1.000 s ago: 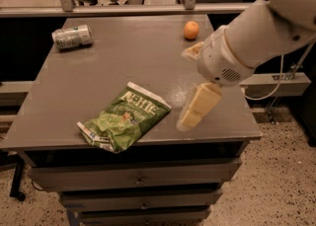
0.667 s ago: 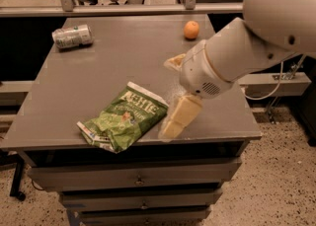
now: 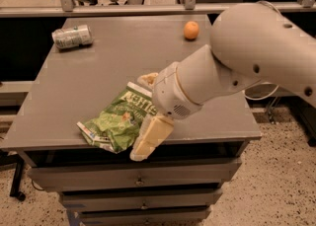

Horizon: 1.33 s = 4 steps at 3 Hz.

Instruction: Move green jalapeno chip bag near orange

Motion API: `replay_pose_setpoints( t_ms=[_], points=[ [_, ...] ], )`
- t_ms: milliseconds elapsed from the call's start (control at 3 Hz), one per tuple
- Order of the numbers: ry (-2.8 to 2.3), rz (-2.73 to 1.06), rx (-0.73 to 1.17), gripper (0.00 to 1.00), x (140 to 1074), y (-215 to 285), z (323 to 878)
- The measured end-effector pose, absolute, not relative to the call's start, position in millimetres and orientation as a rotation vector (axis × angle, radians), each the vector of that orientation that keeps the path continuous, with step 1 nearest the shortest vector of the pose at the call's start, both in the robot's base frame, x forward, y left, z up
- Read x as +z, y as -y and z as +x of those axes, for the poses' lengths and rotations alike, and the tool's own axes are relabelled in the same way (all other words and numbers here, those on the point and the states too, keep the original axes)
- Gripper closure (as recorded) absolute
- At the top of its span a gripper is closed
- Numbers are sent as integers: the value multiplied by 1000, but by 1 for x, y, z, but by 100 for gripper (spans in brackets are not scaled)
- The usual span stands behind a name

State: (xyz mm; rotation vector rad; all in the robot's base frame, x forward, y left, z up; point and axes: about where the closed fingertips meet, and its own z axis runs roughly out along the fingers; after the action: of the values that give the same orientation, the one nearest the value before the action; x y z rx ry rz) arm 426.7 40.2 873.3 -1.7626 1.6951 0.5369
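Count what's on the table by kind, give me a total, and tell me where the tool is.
chip bag: 1
can: 1
orange: 1
Total: 3
The tool is open at the chip bag's side, by the front edge of the table.

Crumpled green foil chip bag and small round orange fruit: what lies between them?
Camera view: one cream finger of the robot's open hand, at the edge of the green bag; beyond it, bare grey tabletop up to the orange.
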Motion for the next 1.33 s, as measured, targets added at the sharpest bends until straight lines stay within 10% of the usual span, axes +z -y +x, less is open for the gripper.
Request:
replay_pose_setpoints(
  t_ms=[667, 1333],
  points=[
    [-1666, -1751, 605, 0, 851, -73, 411],
    [-1656, -1714, 649, 41, 845, -91, 405]
  ],
)
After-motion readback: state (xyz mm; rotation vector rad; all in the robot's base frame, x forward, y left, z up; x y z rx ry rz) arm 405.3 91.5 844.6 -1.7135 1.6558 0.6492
